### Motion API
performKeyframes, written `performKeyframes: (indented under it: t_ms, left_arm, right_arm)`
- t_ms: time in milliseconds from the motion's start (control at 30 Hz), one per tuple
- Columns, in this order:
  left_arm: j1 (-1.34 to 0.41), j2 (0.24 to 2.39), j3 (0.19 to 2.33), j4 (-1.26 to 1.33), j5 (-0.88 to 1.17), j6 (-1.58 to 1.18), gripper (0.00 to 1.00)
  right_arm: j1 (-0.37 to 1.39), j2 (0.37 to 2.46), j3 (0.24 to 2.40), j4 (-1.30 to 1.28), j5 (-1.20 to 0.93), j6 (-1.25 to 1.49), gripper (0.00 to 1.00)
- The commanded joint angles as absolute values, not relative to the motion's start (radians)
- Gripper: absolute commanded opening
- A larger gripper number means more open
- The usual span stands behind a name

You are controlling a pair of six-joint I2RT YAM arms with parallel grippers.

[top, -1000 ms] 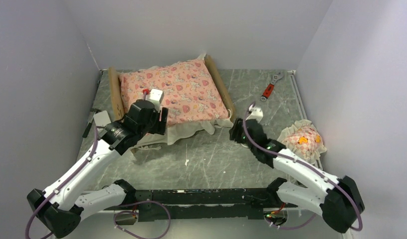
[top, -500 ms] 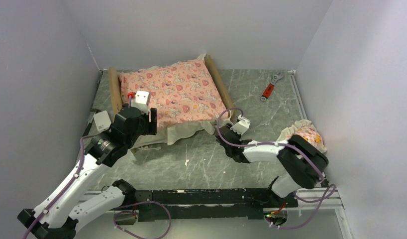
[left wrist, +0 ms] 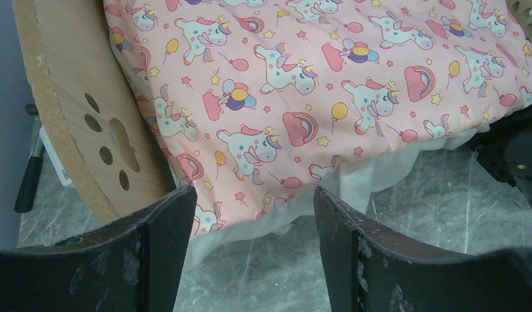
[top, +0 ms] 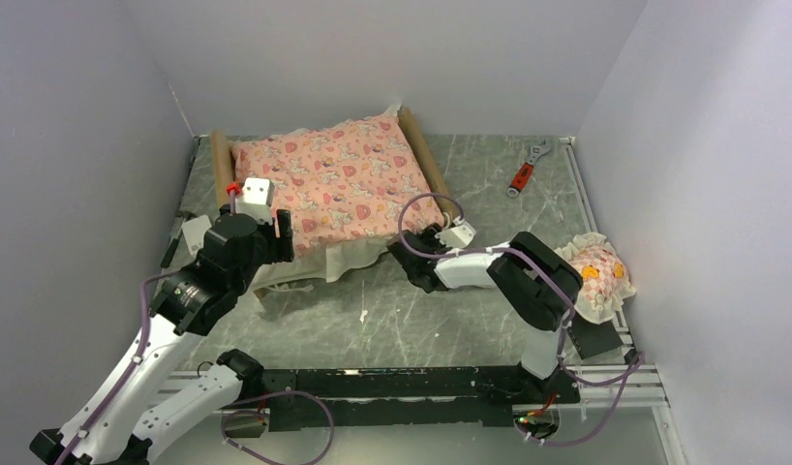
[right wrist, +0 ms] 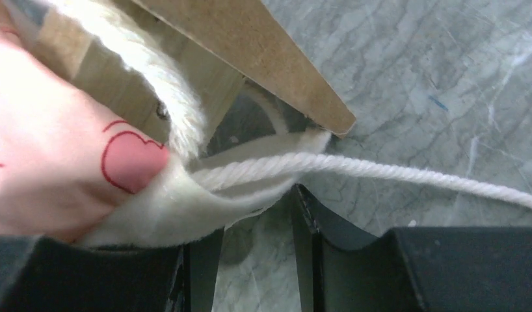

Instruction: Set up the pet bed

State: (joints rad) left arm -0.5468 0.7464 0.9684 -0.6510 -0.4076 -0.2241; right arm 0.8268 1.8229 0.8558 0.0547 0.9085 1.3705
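Mattress (top: 334, 184) seating is the step in hand, by my reading. The pet bed (top: 221, 174) stands on the table (top: 411, 320), far from the arm bases and on the left arm's side. Its pink pad already lies between headboard (left wrist: 101, 143) and footboard (top: 429, 165). The pad's near edge and cream frill (left wrist: 380, 175) spill over the bed's near side instead of sitting inside the frame.

The left gripper (left wrist: 250, 214) hovers off the bed's near side, just beside the headboard, fingers spread wide and holding nothing. The right gripper (right wrist: 257, 214) sits low at the bed's near footboard corner. Its fingers stand narrowly parted with the frill's edge at their tips. Bare table shows between them, so I judge nothing is clamped.

To do this well, each gripper should take the overhanging edge close to its own end of the bed. Both should then push toward the bed's far side together, so the pad slides square and does not bunch. The right fingers should catch cloth only, clear of the footboard's corner and of the white cord (right wrist: 413, 179) trailing away from the bed. A snag there could drag the light frame.

The pillow (top: 595, 276) waits well beyond the bed's footboard side.
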Motion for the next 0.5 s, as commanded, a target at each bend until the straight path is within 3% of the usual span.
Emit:
performKeyframes:
  t_ms: [0, 100, 267, 467]
  left_arm:
    - [-0.529, 0.729, 0.957, -0.617, -0.374, -0.232, 0.72]
    - [-0.518, 0.723, 0.952, -0.615, -0.358, -0.235, 0.72]
    - [-0.508, 0.719, 0.950, -0.614, -0.347, -0.237, 0.72]
    - [-0.500, 0.716, 0.945, -0.612, -0.343, -0.237, 0.72]
  right_arm:
    - [0.830, 1.901, 0.970, -0.345, 1.040, 1.697, 0.44]
    - [0.830, 1.949, 1.027, -0.507, 1.056, 1.831, 0.43]
    - [0.826, 1.994, 1.030, -0.545, 1.049, 1.861, 0.41]
    - [0.813, 1.976, 0.942, -0.346, 0.993, 1.700, 0.27]
